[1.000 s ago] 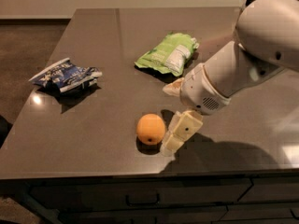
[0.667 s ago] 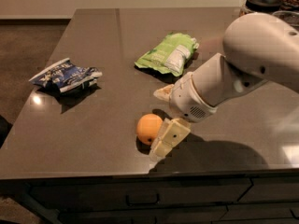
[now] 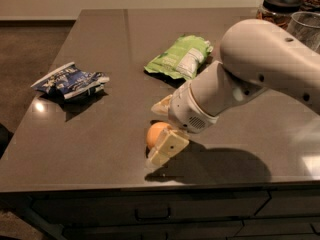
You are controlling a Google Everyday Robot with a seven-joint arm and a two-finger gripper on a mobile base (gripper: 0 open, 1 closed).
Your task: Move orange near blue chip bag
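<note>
The orange point(image 3: 153, 132) rests on the dark grey table point(image 3: 100, 134) near its front edge. My gripper point(image 3: 156, 134) is open and straddles the orange: one cream finger point(image 3: 167, 147) is in front of it and the other point(image 3: 163, 106) behind it. My white arm covers the orange's right side. The blue chip bag point(image 3: 70, 80), crumpled dark blue and white, lies flat at the table's left side, well to the left of and farther back than the orange.
A light-green chip bag point(image 3: 180, 56) lies behind the gripper at the table's middle. A dark-lidded jar point(image 3: 280, 6) and a clear glass container point(image 3: 306, 26) stand at the back right. The table's front edge point(image 3: 150, 184) is close below the orange.
My gripper has moved left and now has the orange between its fingers; earlier it was to the right of the orange. The orange and both bags have not moved.
</note>
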